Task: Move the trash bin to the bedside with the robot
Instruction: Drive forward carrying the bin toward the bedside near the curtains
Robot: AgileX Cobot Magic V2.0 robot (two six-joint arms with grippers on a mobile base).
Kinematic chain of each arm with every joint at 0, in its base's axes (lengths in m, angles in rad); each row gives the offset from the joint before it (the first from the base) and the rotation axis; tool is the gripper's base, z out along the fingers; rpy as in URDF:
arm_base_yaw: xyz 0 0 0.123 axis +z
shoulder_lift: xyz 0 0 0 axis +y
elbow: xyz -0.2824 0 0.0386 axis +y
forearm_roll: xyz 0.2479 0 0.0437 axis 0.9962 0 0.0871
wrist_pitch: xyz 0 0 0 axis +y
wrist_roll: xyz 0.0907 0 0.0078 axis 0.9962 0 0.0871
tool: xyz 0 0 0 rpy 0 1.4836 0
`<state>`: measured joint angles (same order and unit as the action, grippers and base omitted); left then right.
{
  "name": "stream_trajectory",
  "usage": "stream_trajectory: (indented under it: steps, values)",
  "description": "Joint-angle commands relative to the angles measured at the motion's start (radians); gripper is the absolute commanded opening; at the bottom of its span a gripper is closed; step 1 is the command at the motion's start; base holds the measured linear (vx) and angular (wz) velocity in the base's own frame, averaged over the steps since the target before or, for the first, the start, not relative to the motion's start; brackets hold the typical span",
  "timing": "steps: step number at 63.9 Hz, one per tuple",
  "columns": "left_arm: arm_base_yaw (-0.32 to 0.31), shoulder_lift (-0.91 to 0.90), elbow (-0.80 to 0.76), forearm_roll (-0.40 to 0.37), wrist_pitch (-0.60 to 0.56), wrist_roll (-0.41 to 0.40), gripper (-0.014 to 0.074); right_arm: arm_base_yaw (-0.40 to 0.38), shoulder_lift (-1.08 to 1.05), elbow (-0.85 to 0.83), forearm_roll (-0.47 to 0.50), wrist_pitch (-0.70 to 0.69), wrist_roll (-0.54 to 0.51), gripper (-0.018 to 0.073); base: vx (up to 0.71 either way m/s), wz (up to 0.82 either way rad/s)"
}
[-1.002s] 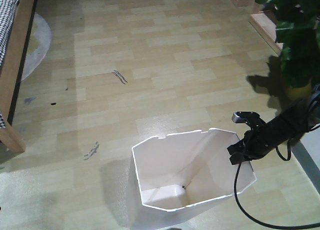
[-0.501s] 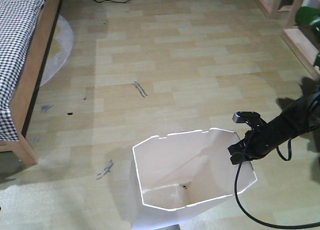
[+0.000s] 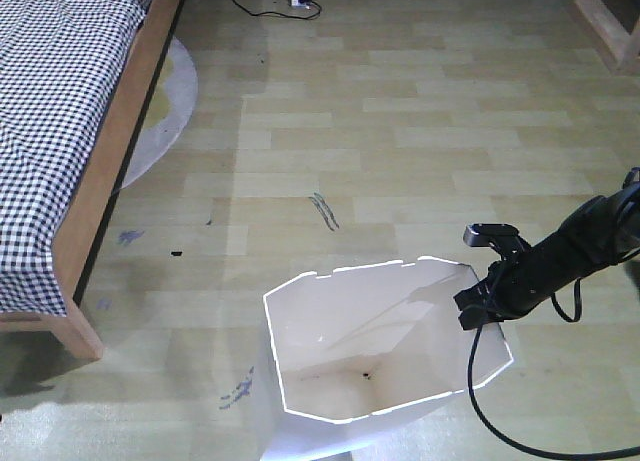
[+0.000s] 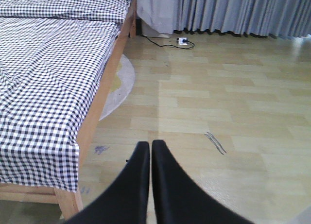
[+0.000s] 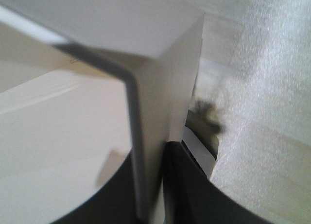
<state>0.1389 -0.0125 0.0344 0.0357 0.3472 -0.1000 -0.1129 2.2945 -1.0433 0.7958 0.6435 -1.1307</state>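
The white plastic trash bin with tapered angular sides [image 3: 340, 326] is held above the pale wooden plank floor [image 3: 420, 131] at near centre. It is well apart from the light brown wooden bed frame with black-and-white checked bedding [image 3: 118, 156] at far left. The black right gripper [image 3: 478, 303] clamps the bin's right rim wall, one finger on each side. The black left gripper [image 4: 151, 148] has its fingers pressed together, holding nothing.

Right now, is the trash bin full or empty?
Empty, almost: the trash bin shows its bare cream bottom, with only one tiny dark speck.
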Motion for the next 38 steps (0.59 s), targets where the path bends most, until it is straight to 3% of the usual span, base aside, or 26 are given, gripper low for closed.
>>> stream_trajectory:
  steps: [1, 38]
  values:
    - [-0.003, -0.014, 0.003, -0.002, -0.066, -0.004, -0.0006, -0.003, -0.073, -0.014, 0.08, 0.164, 0.0, -0.0005, 0.31, 0.16]
    - [-0.003, -0.014, 0.003, -0.002, -0.066, -0.004, -0.0006, -0.003, -0.073, -0.014, 0.08, 0.164, 0.0, -0.0005, 0.34, 0.0]
